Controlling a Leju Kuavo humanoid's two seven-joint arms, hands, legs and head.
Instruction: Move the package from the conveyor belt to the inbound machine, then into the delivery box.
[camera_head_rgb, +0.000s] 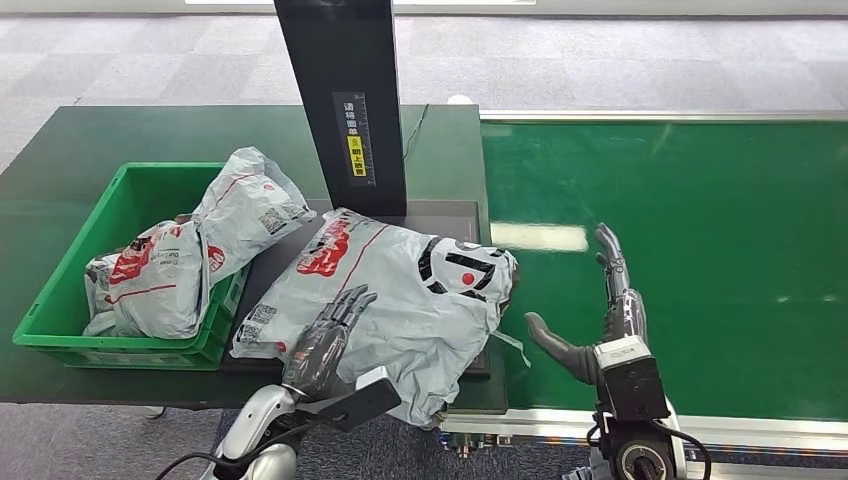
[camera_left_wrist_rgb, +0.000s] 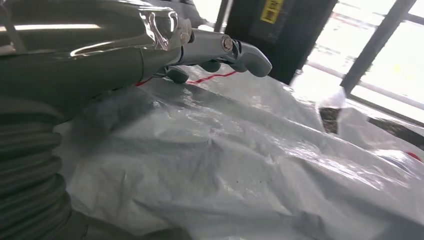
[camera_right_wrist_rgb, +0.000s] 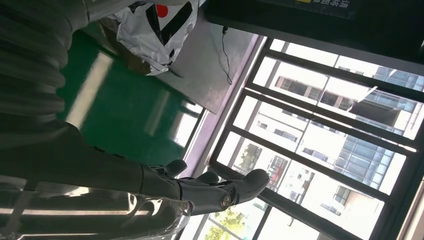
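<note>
One package (camera_head_rgb: 400, 290) lies flat, long axis slanting toward the conveyor belt (camera_head_rgb: 700, 250).

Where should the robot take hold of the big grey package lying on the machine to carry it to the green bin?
Probably by its two long sides. The package lies flat, wide and soft, so one robot hand would likely let it sag. The left robot hand rests on its near-left part; the right robot hand, open over the belt, could come in from the right edge.
</note>
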